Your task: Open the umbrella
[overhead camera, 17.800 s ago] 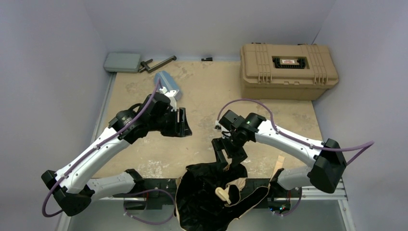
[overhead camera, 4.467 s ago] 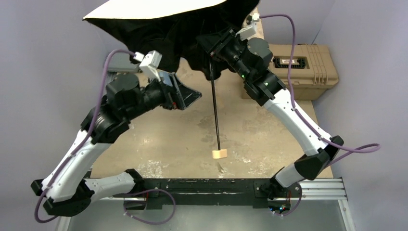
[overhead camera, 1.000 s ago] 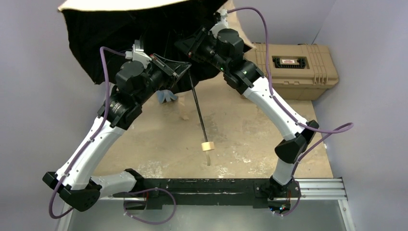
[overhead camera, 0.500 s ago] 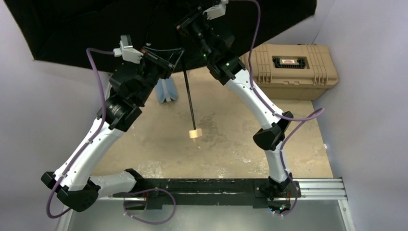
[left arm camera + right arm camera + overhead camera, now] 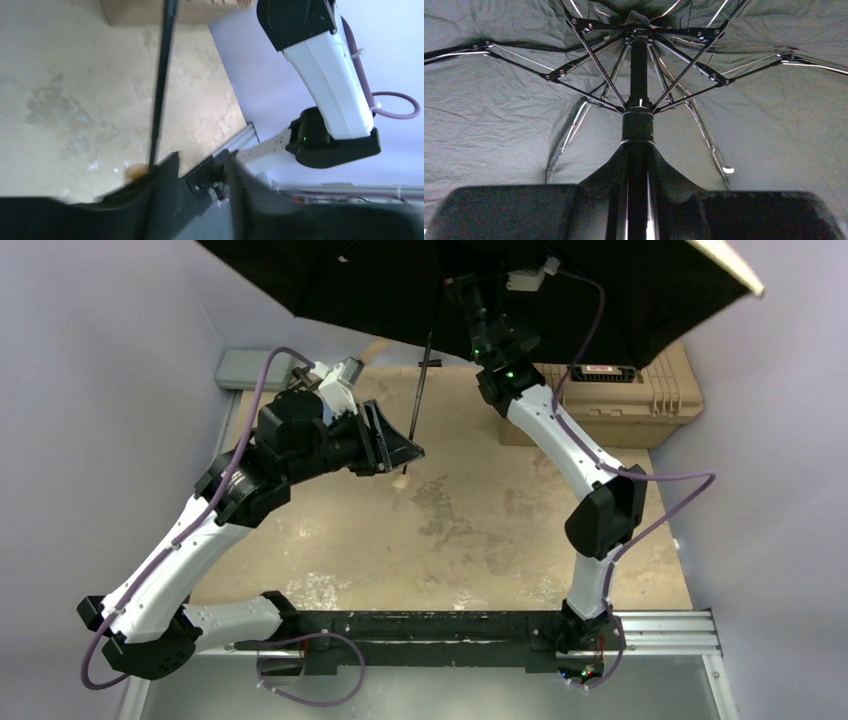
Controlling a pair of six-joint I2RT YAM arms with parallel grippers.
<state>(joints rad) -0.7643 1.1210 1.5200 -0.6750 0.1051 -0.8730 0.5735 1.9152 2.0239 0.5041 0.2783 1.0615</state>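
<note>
High above the bench, the umbrella hangs fully spread, black underside showing. The right hand is clamped on its shaft close under the canopy. The left hand stands parted and empty near the handle. The umbrella is likely light but wide and unwieldy, with thin ribs that bend, so it is best held by the stiff shaft or the handle.

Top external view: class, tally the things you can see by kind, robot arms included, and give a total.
umbrella: 1
tan toolbox: 1
grey flat case: 1
robot arms: 2, the left arm and the right arm
dark metal tool: 1
blue object: 1
Total: 7
Left out: a tiny dark bit, too small to identify.
</note>
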